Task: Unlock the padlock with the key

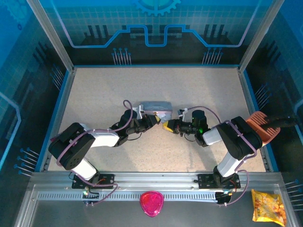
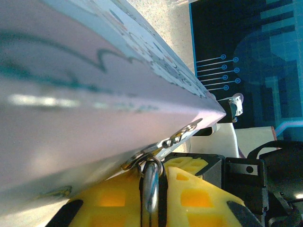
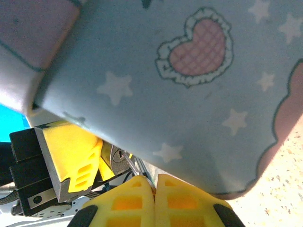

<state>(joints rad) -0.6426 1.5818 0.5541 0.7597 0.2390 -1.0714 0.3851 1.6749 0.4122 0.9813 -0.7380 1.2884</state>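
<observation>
The pale blue cartoon-printed tin lies mid-table. At its front edge, the dark-grey padlock hangs from the tin's metal hasp. My left gripper is shut on the padlock, which is pinched between the yellow fingers just under the tin. My right gripper is shut on the thin silvery key. The key's shaft slants up-left to the keyhole on the padlock's face. Seen from above, the left gripper and right gripper meet tip to tip in front of the tin.
An orange object sits by the right wall next to the right arm. A pink disc and a yellow snack bag lie on the front ledge beyond the rail. Blue walls enclose the speckled table.
</observation>
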